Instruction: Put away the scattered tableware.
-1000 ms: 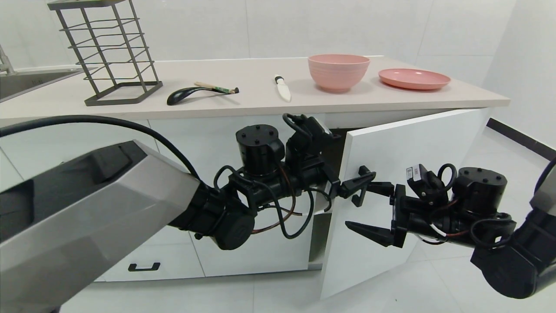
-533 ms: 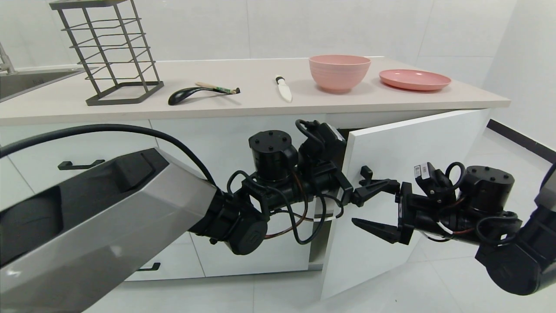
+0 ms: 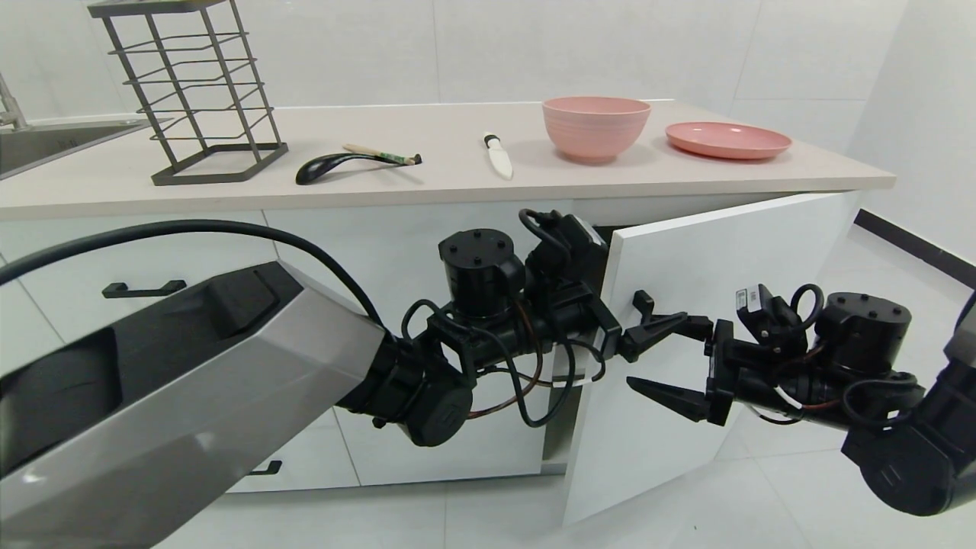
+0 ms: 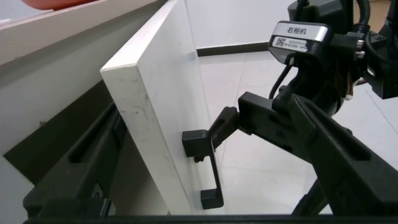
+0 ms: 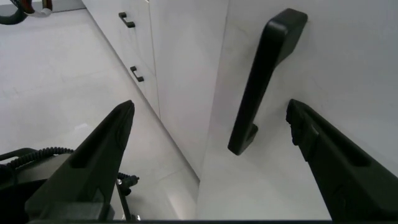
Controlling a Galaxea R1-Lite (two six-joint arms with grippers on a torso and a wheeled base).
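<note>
On the counter lie a black spoon (image 3: pixel 324 165), chopsticks (image 3: pixel 381 154), a white knife (image 3: pixel 497 156), a pink bowl (image 3: pixel 595 126) and a pink plate (image 3: pixel 727 139). Below them a white cabinet door (image 3: pixel 709 305) stands partly open. My left gripper (image 3: pixel 621 339) is open at the door's free edge (image 4: pixel 146 118), one finger inside and one in front. My right gripper (image 3: pixel 646 358) is open in front of the door, and the black door handle (image 5: pixel 264 81) stands between its fingers without being clamped.
A dark wire dish rack (image 3: pixel 194 91) stands at the counter's left, beside a sink (image 3: pixel 46 141). Drawer fronts with black handles (image 3: pixel 143 288) sit left of the open cabinet. White tiled floor lies to the right of the door.
My left arm has come to the right, closer to the door edge. The right gripper has drifted slightly right and stays open. The door looks unmoved.
</note>
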